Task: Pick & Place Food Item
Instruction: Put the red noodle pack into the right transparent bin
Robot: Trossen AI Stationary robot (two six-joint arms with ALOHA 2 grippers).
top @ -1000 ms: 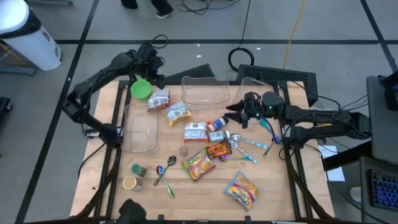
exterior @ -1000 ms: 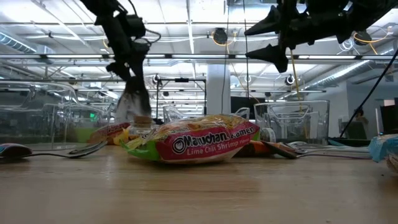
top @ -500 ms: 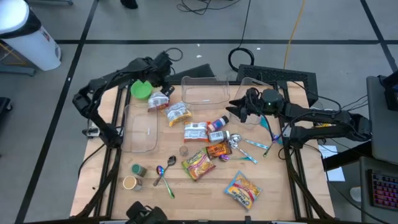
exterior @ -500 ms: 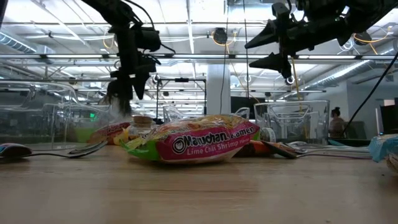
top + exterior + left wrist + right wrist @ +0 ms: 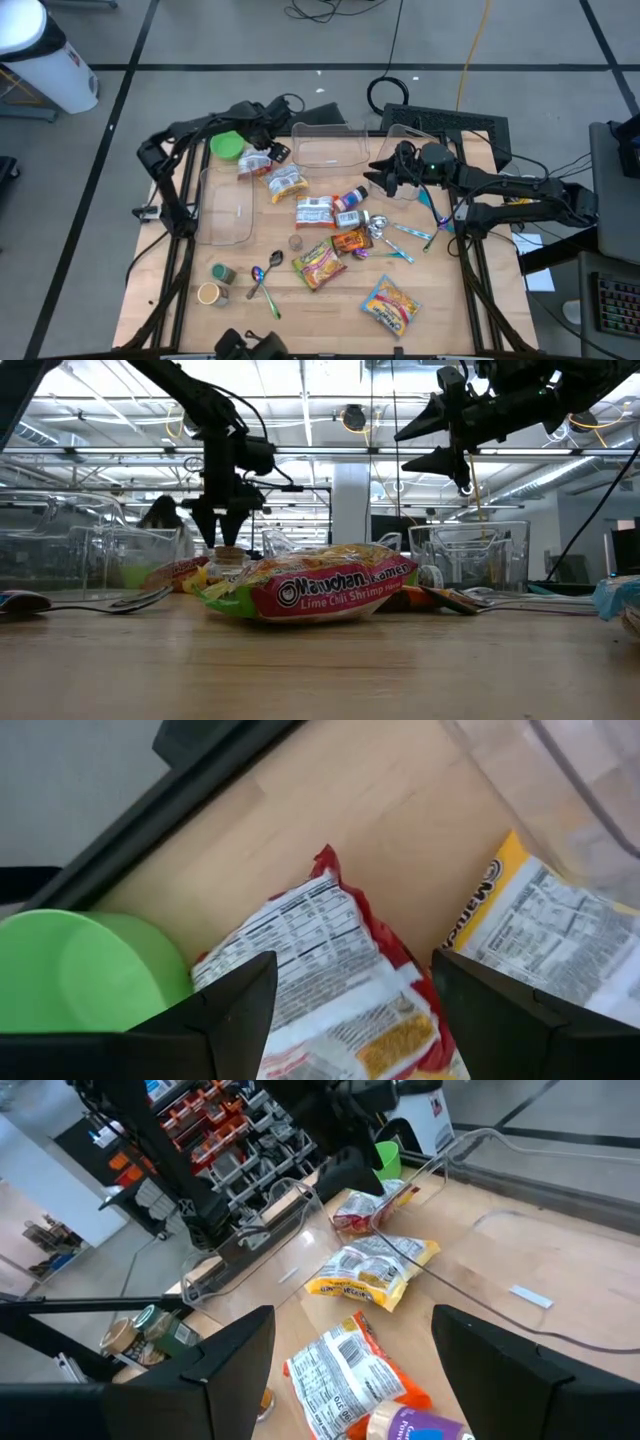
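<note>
**A:** What's just changed for you?

**B:** Start nearest the low camera. The lime chili noodle pack [image 5: 320, 590], bottom centre of that frame, hasn't budged. The change is farther back. Your left gripper [image 5: 222, 534] has dropped lower beside the green bowl [image 5: 226, 146] at the upper left of the overhead picture. It now hangs over the red noodle packet [image 5: 256, 161] just beside that bowl.

**A:** Meaning what for the task?

**B:** I'd say you're lined up for a pick on that packet, with the descent already under way. It lies flat on the table [image 5: 440, 300], with a yellow packet [image 5: 288, 182] next to it.

**A:** And the hand itself?

**B:** Its fingers stand well apart and hold nothing. From the wrist they frame the red packet without touching it.

**A:** The other arm?

**B:** Your right gripper [image 5: 381, 180] hovers right of centre, also spread and empty. It has barely moved.
</note>
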